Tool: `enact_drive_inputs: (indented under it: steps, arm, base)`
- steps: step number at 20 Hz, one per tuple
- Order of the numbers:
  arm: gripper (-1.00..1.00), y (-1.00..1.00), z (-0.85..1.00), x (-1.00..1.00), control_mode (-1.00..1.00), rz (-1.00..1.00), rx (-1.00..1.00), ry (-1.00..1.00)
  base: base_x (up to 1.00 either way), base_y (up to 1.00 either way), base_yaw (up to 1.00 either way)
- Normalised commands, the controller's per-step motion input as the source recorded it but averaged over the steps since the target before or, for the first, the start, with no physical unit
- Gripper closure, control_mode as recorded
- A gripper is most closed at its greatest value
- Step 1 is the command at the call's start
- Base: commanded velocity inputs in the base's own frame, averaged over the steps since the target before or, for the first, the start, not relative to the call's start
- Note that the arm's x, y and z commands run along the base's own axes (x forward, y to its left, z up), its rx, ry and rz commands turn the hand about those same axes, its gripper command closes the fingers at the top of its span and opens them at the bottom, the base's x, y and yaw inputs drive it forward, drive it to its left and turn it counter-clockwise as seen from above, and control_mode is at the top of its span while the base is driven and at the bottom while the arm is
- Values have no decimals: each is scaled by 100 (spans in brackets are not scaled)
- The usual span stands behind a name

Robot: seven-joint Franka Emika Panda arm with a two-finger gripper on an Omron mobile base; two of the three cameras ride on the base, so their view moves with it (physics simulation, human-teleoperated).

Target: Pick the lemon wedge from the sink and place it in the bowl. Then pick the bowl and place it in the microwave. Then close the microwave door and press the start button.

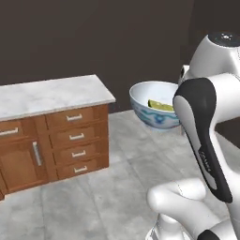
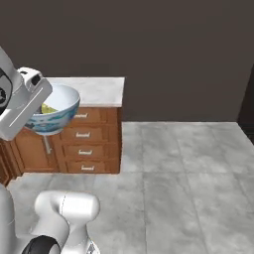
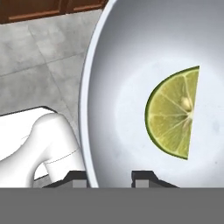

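Observation:
The white bowl [image 1: 154, 115] with its blue-green pattern hangs in the air above the floor, held by its rim. In the hand view my gripper [image 3: 111, 177] is shut on the bowl [image 3: 113, 65], one fingertip [image 3: 78, 176] outside the rim and the other inside. The lemon wedge [image 3: 173, 114] lies flat on the bowl's pale bottom. It also shows as a yellow-green slice in the left base view, lemon wedge [image 1: 161, 105], and in the right base view, lemon wedge [image 2: 48, 109], inside the bowl [image 2: 59, 116]. The sink and the microwave are out of view.
A wooden cabinet [image 1: 70, 140] with drawers and a pale marble top [image 1: 51, 93] stands to the left of the bowl; from the other side the cabinet [image 2: 94, 144] sits just behind it. Grey tiled floor [image 2: 183, 173] spreads to the right, before a dark wall.

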Motion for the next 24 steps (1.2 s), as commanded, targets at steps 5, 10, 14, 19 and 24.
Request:
enact_drive_inputs:
  steps: [5,10,14,19,24]
  arm:
    - [100,0,0,0,100,0,0,0]
    - [100,0,0,0,100,0,0,0]
    - [100,0,0,0,100,0,0,0]
    - [100,0,0,0,100,0,0,0]
    - [100,0,0,0,100,0,0,0]
  base:
    - [-39,0,-71]
    - [-43,0,-71]
    - [-43,0,-70]
    - [-45,-19,-64]
    - [-27,-23,-56]
